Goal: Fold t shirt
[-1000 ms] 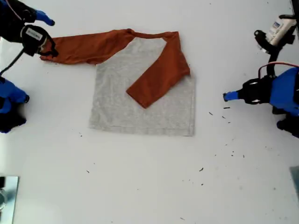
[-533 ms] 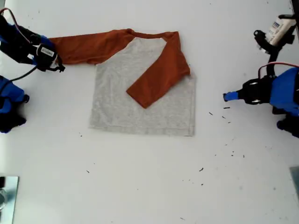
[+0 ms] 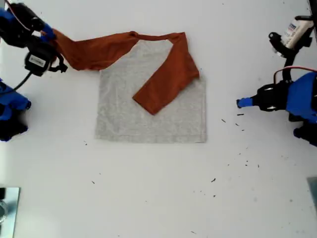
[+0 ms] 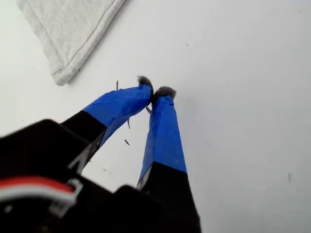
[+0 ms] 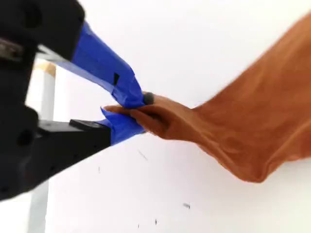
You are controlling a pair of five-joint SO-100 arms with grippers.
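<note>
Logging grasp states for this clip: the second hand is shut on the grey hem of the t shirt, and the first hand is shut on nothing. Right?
Not quite. My second hand is shut on the end of the rust-orange sleeve of the t shirt, not the grey hem, as the second wrist view shows. My first hand is shut on nothing.

White table: I count scattered dark specks toward the exterior view's lower right. Metallic object: cut off at that view's lower left edge; I cannot identify it.
</note>
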